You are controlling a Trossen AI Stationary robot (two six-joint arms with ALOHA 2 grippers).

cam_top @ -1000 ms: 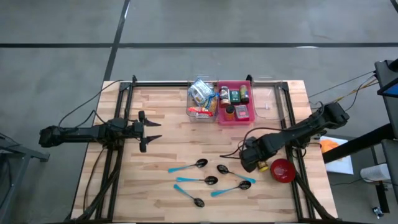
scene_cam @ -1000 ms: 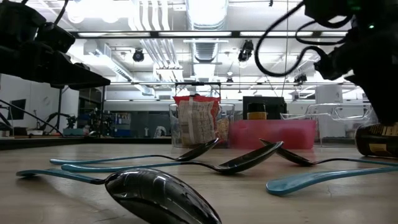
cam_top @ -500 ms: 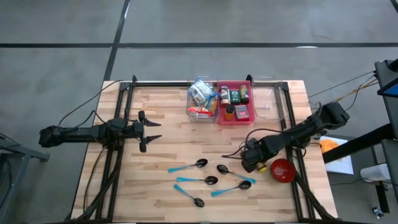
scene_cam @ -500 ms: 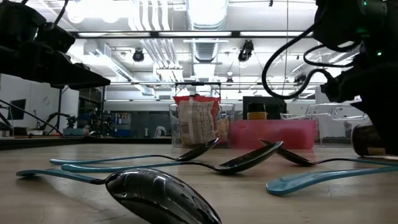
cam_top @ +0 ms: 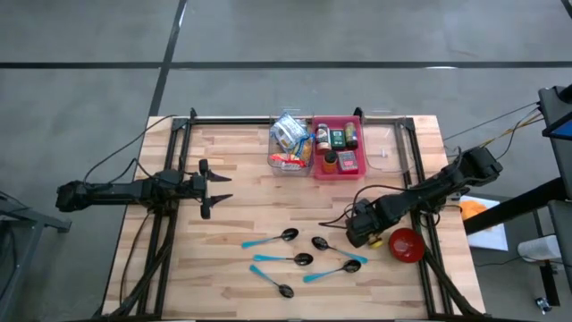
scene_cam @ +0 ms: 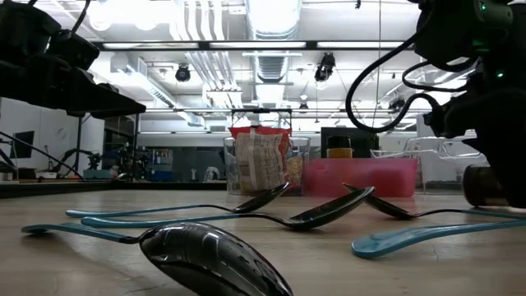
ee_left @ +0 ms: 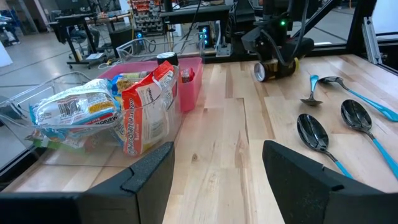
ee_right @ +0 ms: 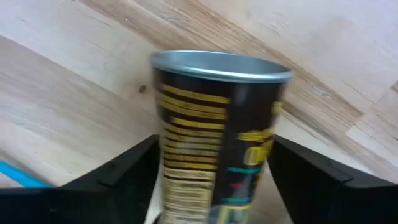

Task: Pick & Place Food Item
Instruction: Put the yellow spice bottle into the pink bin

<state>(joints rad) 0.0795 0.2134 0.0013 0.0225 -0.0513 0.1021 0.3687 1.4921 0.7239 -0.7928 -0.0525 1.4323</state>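
**R gripper straddling a can on its side, lower right of table**

R gripper (ee_right: pixel 211 186) is down at the tabletop, lower right of the high view, its two dark fingers (ee_right: pixel 118 177) either side of a dark can (ee_right: pixel 214 137) w/ yellow print and a silver rim. Can lies on its side on the wood. Fingers sit close by the can's flanks, but whether they actually press it, can't tell from the pics. In the high view the same gripper (cam_top: pixel 362 234) covers most of the can; only a yellow bit shows at its lower right edge. Just beside that, further right, a red bowl (cam_top: pixel 406 244).

Left of the gripper, lower centre of the high view: a scatter of black spoons w/ blue handles (cam_top: pixel 299 259) lying flat.

Upper centre: pink bin (cam_top: pixel 338 170) w/ small jars and packets in it, touching a clear bin (cam_top: pixel 288 163) stuffed w/ snack bags. Another clear bin (cam_top: pixel 384 143) to the right of the pink one.

L gripper (cam_top: pixel 214 188) idles mid-left of the high view, above the table (cam_top: pixel 241 152), fingers (ee_left: pixel 149 174) spread apart w/ nothing between them, well apart from the food items.
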